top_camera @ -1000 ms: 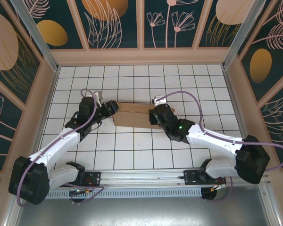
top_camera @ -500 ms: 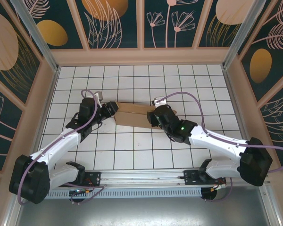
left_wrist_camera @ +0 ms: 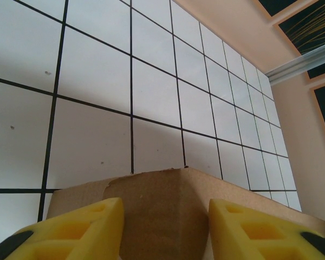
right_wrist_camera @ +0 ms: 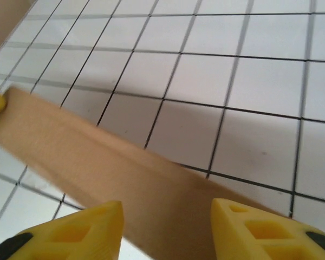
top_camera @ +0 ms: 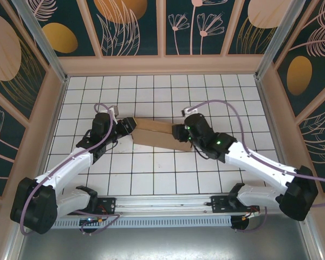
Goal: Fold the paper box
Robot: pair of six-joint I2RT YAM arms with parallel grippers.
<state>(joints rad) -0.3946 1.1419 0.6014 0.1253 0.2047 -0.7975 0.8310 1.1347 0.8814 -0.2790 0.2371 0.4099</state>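
A plain brown cardboard paper box (top_camera: 156, 135), folded into a long narrow shape, lies slantwise near the middle of the white-tiled worktop (top_camera: 151, 173) with its black grid lines. Its left end sits a little farther from the arm bases than its right end. The two white-and-black arms reach in from the near corners and meet it from opposite sides. The left fingers (top_camera: 125, 125) are at the box's left end and the right fingers (top_camera: 177, 131) at its right end, each arm trailing a looped purple cable (top_camera: 227, 111). In the left wrist view the yellow left fingers (left_wrist_camera: 81, 225) stand apart, and a creased corner of the paper box (left_wrist_camera: 168, 189) fills the gap between them, one face darker than the other. The cardboard runs on behind both fingers, and I cannot tell whether either touches it. In the right wrist view the yellow right fingers (right_wrist_camera: 260, 227) likewise stand apart and open. There the paper box (right_wrist_camera: 92, 146) runs as a slanted brown band from the upper left down into the gap between them, over the tiles. Around the worktop rises a pale peach frame (top_camera: 162, 65) holding dark teal wall panels (top_camera: 146, 32) painted with flowers, leaves and orange discs.
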